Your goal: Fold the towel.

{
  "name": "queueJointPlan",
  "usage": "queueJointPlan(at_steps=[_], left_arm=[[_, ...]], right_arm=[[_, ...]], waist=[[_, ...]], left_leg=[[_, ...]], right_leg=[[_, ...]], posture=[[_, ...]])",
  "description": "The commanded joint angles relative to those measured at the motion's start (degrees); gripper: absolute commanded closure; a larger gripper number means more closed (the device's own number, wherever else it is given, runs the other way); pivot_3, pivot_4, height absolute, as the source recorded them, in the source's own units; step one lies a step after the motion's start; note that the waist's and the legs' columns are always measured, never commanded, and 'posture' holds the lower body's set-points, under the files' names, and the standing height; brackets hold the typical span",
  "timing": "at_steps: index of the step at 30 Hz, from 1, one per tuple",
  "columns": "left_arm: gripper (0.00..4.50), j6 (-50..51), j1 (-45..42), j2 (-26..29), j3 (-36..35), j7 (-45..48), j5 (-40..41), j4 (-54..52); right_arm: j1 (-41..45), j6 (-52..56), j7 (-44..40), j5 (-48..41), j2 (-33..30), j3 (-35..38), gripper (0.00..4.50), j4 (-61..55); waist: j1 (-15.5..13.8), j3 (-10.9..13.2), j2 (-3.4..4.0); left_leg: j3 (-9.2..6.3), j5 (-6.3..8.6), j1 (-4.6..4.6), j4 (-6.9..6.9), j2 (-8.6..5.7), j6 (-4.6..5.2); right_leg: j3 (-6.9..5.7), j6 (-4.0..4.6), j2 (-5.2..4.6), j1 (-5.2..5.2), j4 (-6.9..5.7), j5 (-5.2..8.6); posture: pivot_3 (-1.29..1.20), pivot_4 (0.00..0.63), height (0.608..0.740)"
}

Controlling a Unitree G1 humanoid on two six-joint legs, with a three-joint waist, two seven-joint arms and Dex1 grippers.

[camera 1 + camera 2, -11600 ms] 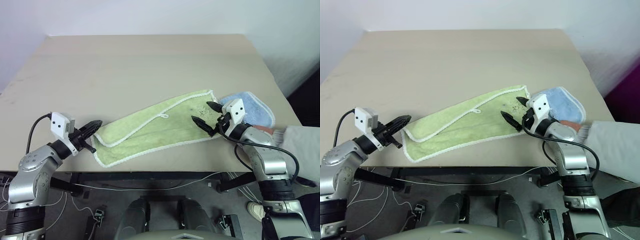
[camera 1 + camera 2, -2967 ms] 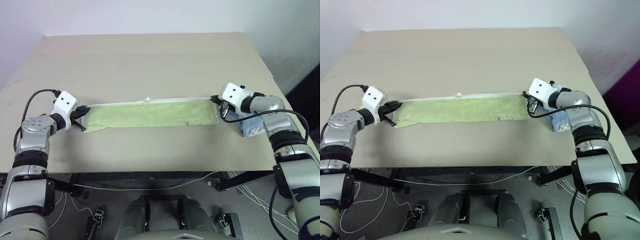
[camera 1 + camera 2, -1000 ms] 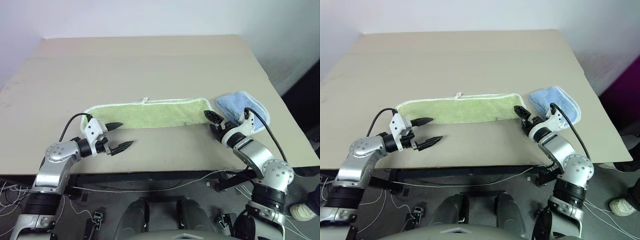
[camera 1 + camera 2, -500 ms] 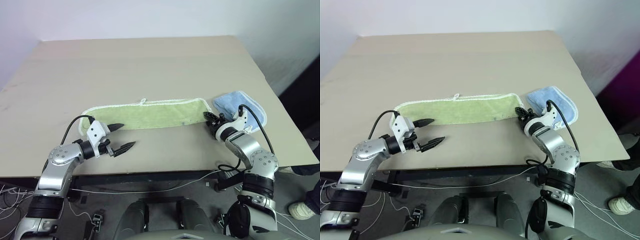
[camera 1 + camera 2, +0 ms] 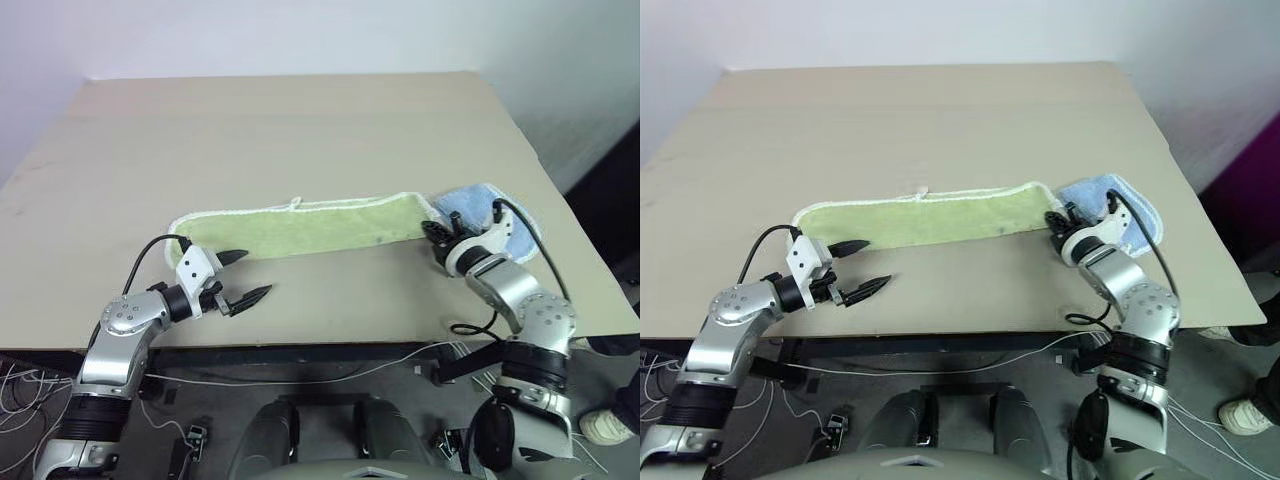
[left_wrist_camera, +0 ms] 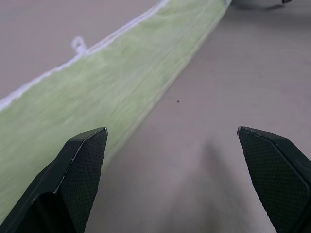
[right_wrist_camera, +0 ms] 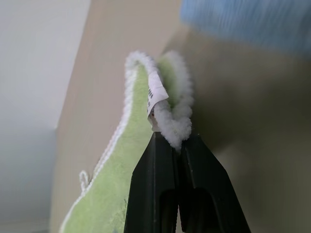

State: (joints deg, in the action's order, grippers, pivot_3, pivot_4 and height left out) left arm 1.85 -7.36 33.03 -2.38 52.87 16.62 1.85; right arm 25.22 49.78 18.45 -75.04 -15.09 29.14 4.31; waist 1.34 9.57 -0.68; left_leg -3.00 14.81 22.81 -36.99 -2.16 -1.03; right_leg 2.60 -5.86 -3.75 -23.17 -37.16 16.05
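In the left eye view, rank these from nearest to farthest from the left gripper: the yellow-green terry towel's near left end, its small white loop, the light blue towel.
From the left gripper, whose jaws are open:
1. Left end of the yellow-green terry towel, just beyond it.
2. Small white loop, on the towel's far edge near its middle.
3. Light blue towel, past the towel's right end, by the right gripper.
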Motion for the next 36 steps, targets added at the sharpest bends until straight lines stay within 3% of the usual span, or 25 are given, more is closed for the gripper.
queueJointPlan(at_steps=[1,9,13,17,21,33,36], left_arm=[[0.00,-1.21,-0.08,-0.04,-0.30,-0.19,-0.22,-0.58],[0.00,-1.74,-0.65,-1.04,0.46,-0.66,-1.04,0.24],[0.00,-2.13,-1.19,-1.53,0.78,-0.89,-1.19,0.86],[0.00,-2.35,-1.05,-2.27,1.13,-1.48,-1.31,0.61],[0.00,-2.28,-0.16,-2.86,1.23,-2.27,-1.31,-0.42],[0.00,-1.14,4.15,-2.99,0.45,-4.66,-0.70,-4.28],[0.00,-0.85,4.15,-3.07,0.41,-5.06,-0.53,-4.18]], right_arm=[[2.18,1.28,-2.27,-0.44,-3.56,-0.32,4.46,-4.68],[6.89,3.36,-9.55,8.33,-7.95,-10.95,4.46,-8.59],[13.07,4.08,-18.73,16.71,-9.85,-21.88,4.46,-9.50],[16.21,3.16,-27.04,25.26,-8.35,-33.07,4.46,-8.62],[16.99,1.05,-32.75,31.74,-5.29,-39.18,4.46,-5.30],[15.82,-1.11,-41.08,42.29,1.84,-41.61,4.46,2.17],[15.17,-0.37,-42.57,42.63,2.21,-41.11,3.81,1.37]], waist=[[-0.18,0.01,0.01],[-0.22,0.01,0.02],[-0.22,0.03,0.05],[-0.20,0.03,0.04],[-0.53,0.03,0.03],[-0.39,0.03,0.04],[-0.37,0.03,0.04]], left_leg=[[0.00,0.00,0.07,-0.01,0.00,0.00],[-0.01,0.00,0.30,-0.06,0.02,0.00],[-0.01,0.00,0.45,-0.12,0.01,0.00],[-0.05,0.00,0.49,-0.09,0.03,0.00],[-0.07,0.00,0.57,-0.14,-0.01,0.00],[-0.08,0.00,0.61,-0.10,-0.02,-0.02],[-0.08,0.00,0.61,-0.09,-0.02,-0.02]], right_leg=[[0.00,0.00,0.00,-0.06,0.00,0.00],[-0.01,-0.01,0.01,-0.26,-0.01,0.00],[-0.06,-0.01,0.01,-0.42,-0.04,-0.01],[-0.12,-0.01,0.04,-0.48,-0.03,-0.01],[-0.13,-0.01,-0.04,-0.51,-0.01,-0.01],[-0.12,0.00,-0.06,-0.62,-0.03,-0.02],[-0.12,0.00,-0.06,-0.62,-0.03,-0.01]], posture=[[0.00,0.150,0.740],[0.00,0.150,0.740],[0.00,0.150,0.740],[0.00,0.150,0.740],[0.00,0.150,0.740],[0.00,0.150,0.740],[0.00,0.150,0.740]])
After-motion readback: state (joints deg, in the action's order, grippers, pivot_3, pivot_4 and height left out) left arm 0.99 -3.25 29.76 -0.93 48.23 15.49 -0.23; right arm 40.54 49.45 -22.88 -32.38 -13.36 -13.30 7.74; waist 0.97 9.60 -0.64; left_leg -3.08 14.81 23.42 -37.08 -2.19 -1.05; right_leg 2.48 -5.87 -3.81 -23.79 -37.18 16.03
